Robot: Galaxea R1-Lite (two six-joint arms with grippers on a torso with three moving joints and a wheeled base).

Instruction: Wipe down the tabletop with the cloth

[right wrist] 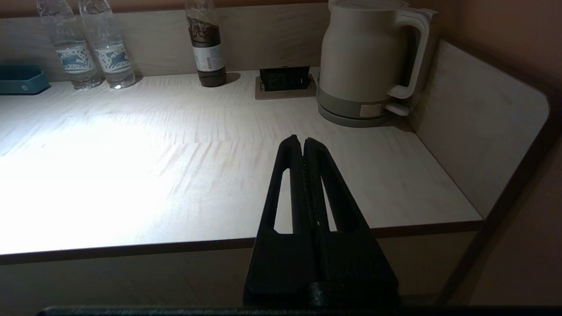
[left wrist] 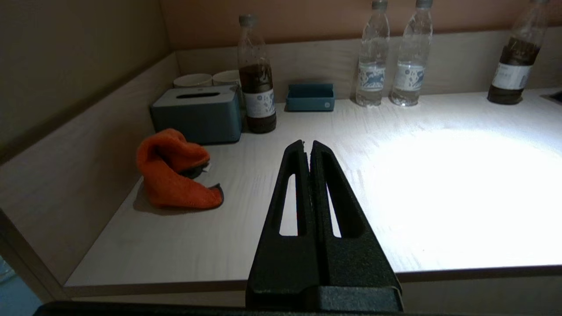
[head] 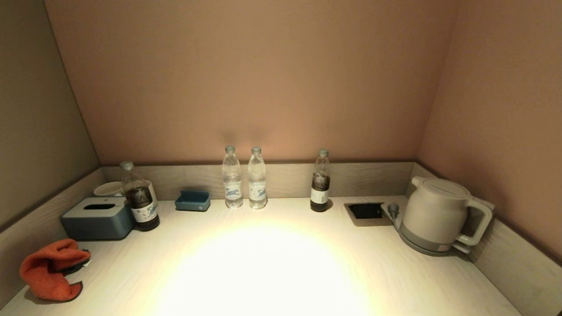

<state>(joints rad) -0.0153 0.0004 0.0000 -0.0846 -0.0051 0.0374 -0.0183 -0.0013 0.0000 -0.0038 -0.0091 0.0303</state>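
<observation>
The orange cloth point(head: 50, 270) point(left wrist: 173, 177) with a dark grey edge lies crumpled at the front left of the pale wood-grain tabletop point(head: 272, 267), beside the left rim. My left gripper point(left wrist: 308, 144) hangs shut and empty over the table's front edge, to the right of the cloth and apart from it. My right gripper point(right wrist: 302, 140) is also shut and empty, over the front right part of the tabletop point(right wrist: 175, 166), short of the kettle. Neither arm shows in the head view.
A blue-grey tissue box point(head: 97, 217), cups point(head: 109, 188) and a dark bottle point(head: 140, 202) stand back left. A small blue tray point(head: 192, 201), two water bottles point(head: 243, 177), another dark bottle point(head: 320, 180), a recessed socket point(head: 366, 212) and a beige kettle point(head: 439, 215) line the back.
</observation>
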